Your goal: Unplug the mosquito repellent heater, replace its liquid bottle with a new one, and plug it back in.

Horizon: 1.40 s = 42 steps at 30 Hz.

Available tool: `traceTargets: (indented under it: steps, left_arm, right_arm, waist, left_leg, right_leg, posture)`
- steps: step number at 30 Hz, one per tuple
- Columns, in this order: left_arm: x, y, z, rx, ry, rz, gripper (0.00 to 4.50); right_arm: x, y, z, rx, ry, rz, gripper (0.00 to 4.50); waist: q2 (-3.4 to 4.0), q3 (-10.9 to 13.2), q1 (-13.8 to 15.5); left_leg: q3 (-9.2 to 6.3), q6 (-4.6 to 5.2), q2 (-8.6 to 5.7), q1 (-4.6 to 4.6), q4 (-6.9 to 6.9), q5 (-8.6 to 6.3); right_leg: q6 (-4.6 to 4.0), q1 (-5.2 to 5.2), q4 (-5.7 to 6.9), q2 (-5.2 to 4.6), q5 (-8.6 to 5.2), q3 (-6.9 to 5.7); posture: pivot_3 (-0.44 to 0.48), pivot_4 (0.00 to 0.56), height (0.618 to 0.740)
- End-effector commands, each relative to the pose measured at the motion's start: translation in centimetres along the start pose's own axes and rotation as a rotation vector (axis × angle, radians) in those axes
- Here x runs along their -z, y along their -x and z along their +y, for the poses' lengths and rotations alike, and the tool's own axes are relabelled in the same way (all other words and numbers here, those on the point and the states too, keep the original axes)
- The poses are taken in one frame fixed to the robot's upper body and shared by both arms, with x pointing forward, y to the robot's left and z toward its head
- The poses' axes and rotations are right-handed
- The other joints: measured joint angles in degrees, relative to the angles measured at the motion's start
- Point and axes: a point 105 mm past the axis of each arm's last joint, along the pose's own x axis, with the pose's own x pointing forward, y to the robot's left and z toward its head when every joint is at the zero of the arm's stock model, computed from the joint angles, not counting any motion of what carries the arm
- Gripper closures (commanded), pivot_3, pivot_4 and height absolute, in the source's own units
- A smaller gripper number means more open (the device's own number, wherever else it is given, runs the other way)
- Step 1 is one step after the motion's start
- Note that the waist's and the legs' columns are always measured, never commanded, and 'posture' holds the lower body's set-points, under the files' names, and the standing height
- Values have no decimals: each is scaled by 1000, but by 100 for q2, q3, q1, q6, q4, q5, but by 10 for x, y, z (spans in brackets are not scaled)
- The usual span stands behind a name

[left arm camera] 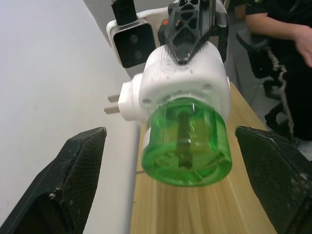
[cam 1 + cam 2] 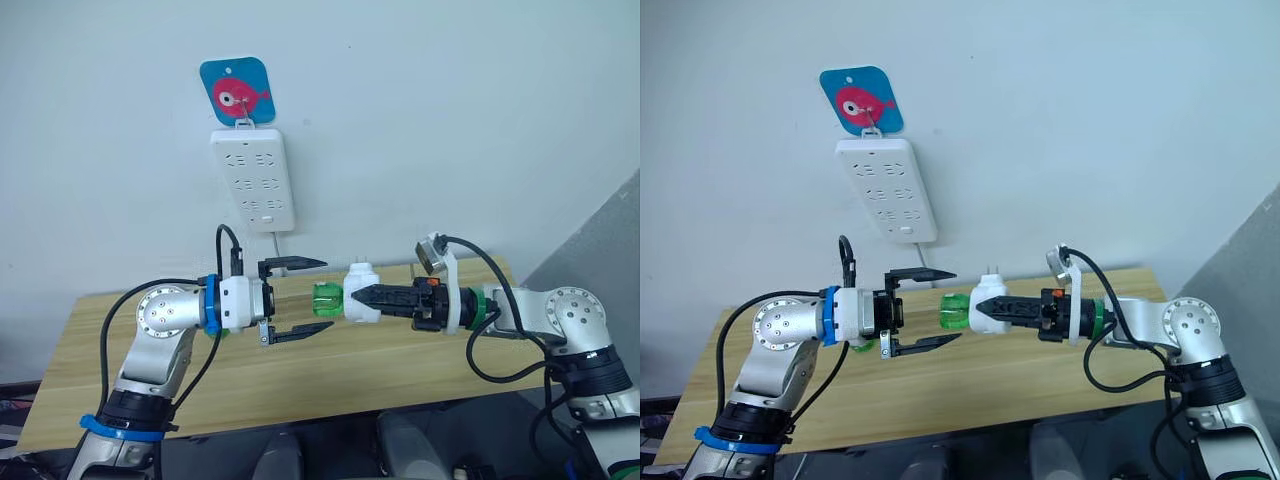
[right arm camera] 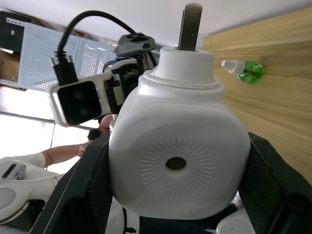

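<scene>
Two prongs on white rounded heater (image 2: 361, 293), green bottle (image 2: 326, 300) attached, gripped by right claw (image 2: 362, 297), left claw (image 2: 303, 298) spread wide

Heater (image 2: 362, 292) between both arms, above table (image 2: 400, 370).

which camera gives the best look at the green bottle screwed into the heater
The left wrist view: the green bottle faces the camera, its wick visible through the plastic, between the open left gripper fingers. The eye views show it small, from the side. In the right wrist view the heater hides it.
</scene>
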Motion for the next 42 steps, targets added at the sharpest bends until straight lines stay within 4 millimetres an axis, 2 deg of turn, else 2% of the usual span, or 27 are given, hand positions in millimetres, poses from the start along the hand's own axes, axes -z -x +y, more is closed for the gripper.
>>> traceTargets:
  steps: [1,7,10,15,16,20,22,23,26,29,31,33,39,42]
  left_arm:
    - [-8,-1,1,11,-69,-29,76]
    - [-11,-3,0,17,-88,-61,76]
    - [-10,-4,-3,32,-93,-68,679]
    - [-11,-10,-5,34,-88,-87,2182]
    - [-12,-11,-4,33,-89,-91,2242]
    - [-15,-9,-3,52,-70,-83,2242]
    - [-16,-7,-7,107,17,-58,2242]
    - [-16,-6,-8,123,92,-35,2242]
    - [-10,-3,-3,92,533,65,2242]
    - [-14,10,-18,228,887,154,2242]
    - [-15,14,-17,241,1016,189,2242]
    - [-8,16,-6,202,1112,240,2242]
    - [-8,16,2,177,1039,239,2242]
    - [-9,18,3,138,833,207,1249]
  right_arm:
    - [-2,5,16,-70,34,-3,1459]
    - [-2,6,17,-79,36,-2,1459]
    - [-2,6,17,-81,37,-4,1459]
    - [-2,7,18,-83,39,-6,1459]
    - [-2,7,18,-82,39,-6,1459]
    - [-5,7,18,-65,52,-16,1459]
    - [-5,9,20,-48,75,-5,1459]
    - [-5,10,21,-44,83,-3,1459]
    - [-5,11,26,-39,124,24,1459]
    - [-5,11,33,-55,160,43,1459]
    - [-3,11,36,-61,178,64,1459]
    - [-4,12,38,-72,182,70,1459]
    - [-6,13,38,-82,168,65,1459]
    - [-5,15,36,-82,155,57,1459]
  waist:
    - [0,0,-5]
    - [0,0,-10]
    - [0,0,-12]
    - [0,0,-26]
    - [0,0,-28]
    - [0,0,-37]
    - [0,0,-47]
    - [1,1,-50]
    - [2,4,-54]
    - [1,12,-64]
    - [12,26,-66]
    - [19,38,-49]
    - [20,49,-63]
    - [26,54,-71]
  left_leg:
    - [0,0,0,0,0,0]
    - [0,0,0,0,0,0]
    - [0,0,0,0,0,0]
    - [0,0,0,-1,0,0]
    - [0,0,0,0,0,0]
    - [0,0,0,0,0,0]
    - [0,0,0,0,0,0]
    - [-1,0,1,-1,-1,0]
    - [-6,3,0,-2,-2,-2]
    - [-13,5,2,-1,0,-3]
    - [-15,5,5,0,-1,-3]
    - [-13,6,5,0,-1,-3]
    - [-11,6,6,-1,-5,-4]
    - [-3,8,8,1,-10,-5]
  right_leg:
    - [0,0,0,0,0,0]
    - [0,0,0,0,0,0]
    - [0,0,0,0,0,0]
    - [0,0,0,0,0,0]
    - [0,0,0,0,0,0]
    - [0,0,0,0,0,0]
    - [1,0,0,1,-1,0]
    - [1,0,0,1,-1,0]
    - [14,0,0,1,-8,-2]
    - [28,0,1,3,-17,-11]
    - [28,0,2,8,-18,-15]
    - [29,0,0,9,-19,-13]
    - [27,-1,-3,8,-18,-13]
    - [15,-7,-2,8,-14,-6]
  posture:
    - [-163,147,740]
    - [-164,143,740]
    - [-166,142,740]
    - [-166,140,740]
    - [-166,140,740]
    - [-171,142,740]
    - [-175,146,740]
    - [-175,146,740]
    - [-163,152,740]
    - [-162,153,740]
    - [-161,152,740]
    - [-162,154,740]
    - [-163,153,740]
    - [-165,153,740]
